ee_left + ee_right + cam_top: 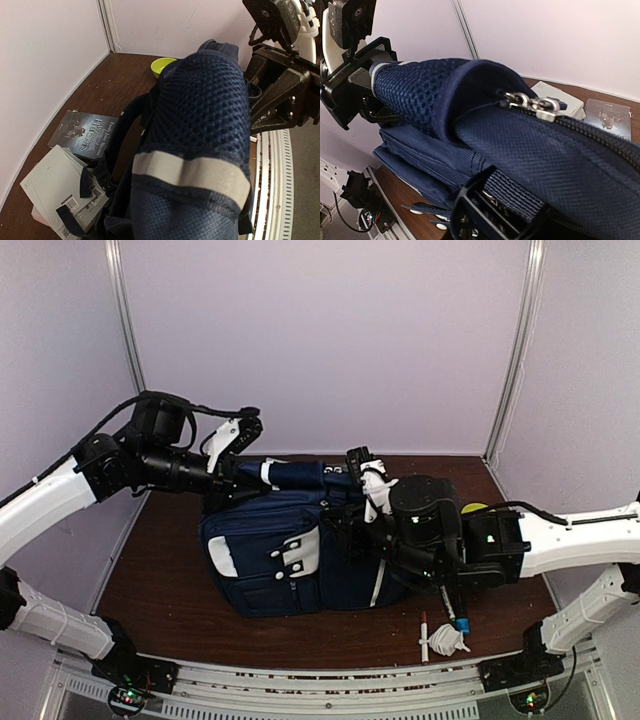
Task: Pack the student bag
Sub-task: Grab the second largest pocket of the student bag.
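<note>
One hold on student bag (262, 558): left gripper (228, 483) clamped on mesh strap (200, 110) (right gripper (360, 495) state unclear).

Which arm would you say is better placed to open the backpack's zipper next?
Probably right: its wrist camera sits close to the zipper pulls on the student bag, whereas the left gripper is shut on the padded mesh strap and would have to release first.

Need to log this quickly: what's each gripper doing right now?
Left gripper: closed on the mesh shoulder strap of the backpack.
Right gripper: up against the backpack's top; open or closed cannot be told.
</note>
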Robot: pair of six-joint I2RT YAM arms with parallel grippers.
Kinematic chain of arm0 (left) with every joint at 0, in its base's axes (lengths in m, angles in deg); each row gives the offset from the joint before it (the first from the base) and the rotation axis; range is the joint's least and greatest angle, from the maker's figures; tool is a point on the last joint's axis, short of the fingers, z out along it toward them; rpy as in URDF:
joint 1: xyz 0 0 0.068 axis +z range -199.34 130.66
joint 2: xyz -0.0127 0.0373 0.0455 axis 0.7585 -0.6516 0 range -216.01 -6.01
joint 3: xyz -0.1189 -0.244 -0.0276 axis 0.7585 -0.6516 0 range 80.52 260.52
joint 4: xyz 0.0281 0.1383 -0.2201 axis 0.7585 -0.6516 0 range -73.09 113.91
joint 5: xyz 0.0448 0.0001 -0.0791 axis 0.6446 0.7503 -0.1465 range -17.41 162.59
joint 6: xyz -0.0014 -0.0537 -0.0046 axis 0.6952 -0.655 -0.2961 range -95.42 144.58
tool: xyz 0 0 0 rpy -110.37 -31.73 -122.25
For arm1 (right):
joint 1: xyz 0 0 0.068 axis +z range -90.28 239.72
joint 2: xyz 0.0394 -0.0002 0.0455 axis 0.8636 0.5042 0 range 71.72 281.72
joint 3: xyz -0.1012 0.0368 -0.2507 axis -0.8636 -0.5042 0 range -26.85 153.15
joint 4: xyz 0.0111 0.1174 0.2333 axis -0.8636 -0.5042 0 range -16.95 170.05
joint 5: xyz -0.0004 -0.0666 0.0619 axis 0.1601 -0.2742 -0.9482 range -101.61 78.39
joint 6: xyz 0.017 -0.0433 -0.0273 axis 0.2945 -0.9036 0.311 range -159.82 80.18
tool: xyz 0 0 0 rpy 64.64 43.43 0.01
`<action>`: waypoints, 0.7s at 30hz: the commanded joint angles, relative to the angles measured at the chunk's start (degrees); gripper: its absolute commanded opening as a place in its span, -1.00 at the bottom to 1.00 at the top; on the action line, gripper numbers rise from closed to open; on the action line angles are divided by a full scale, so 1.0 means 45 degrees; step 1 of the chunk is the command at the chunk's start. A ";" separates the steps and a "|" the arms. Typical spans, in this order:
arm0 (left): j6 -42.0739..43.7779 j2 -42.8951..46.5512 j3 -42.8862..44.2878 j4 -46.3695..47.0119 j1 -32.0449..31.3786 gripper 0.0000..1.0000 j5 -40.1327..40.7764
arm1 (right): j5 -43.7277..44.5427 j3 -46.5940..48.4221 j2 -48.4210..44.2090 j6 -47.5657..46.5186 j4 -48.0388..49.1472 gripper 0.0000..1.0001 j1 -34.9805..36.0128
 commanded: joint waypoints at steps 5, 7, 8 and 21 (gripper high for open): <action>-0.0422 0.0230 0.0337 0.2005 0.0022 -1.00 -0.0785 | 0.1571 0.1079 0.1193 -0.0450 -0.0970 -0.55 0.0029; -0.0378 0.0273 0.0308 0.2009 0.0029 -1.00 -0.0786 | 0.2060 0.1149 0.1312 -0.0459 -0.1205 -0.58 0.0020; -0.0368 0.0288 0.0285 0.2010 0.0022 -1.00 -0.0744 | 0.2272 0.1155 0.1317 -0.0489 -0.1303 -0.60 0.0024; -0.0375 0.0442 0.0181 0.2014 0.0003 -1.00 -0.0627 | 0.3313 0.1037 0.1832 -0.0621 -0.1778 -0.58 -0.0447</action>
